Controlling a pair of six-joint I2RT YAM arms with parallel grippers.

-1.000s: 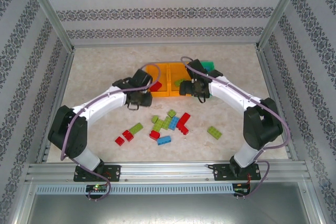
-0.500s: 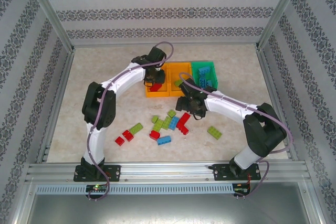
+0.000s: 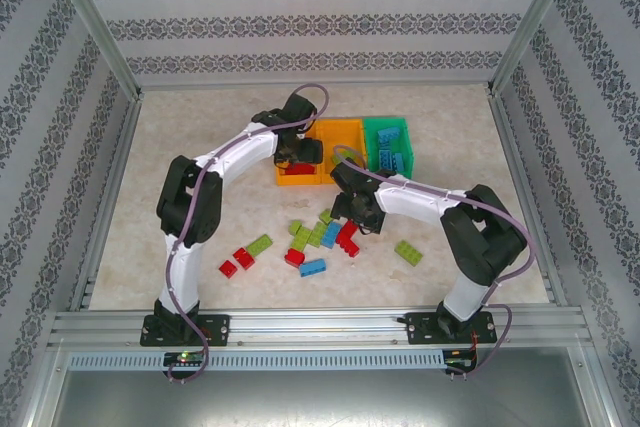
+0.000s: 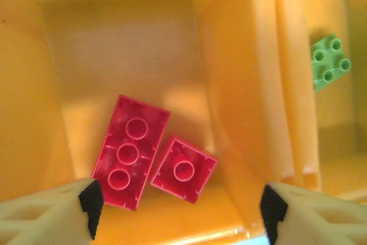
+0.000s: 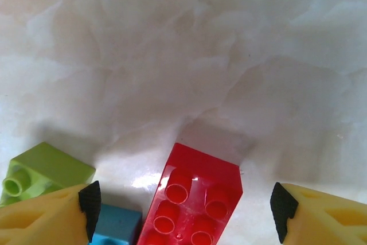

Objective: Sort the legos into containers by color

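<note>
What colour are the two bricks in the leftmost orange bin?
Red, both bricks; the left wrist view shows them best.

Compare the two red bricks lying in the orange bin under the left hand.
The long brick shows three underside tubes in a row; the short brick shows one. The long brick is oblong, the short brick near square. The short brick lies nearer the wall shared with the next bin than the long brick. Both are red, studs down, on the floor of the same orange bin.
</note>
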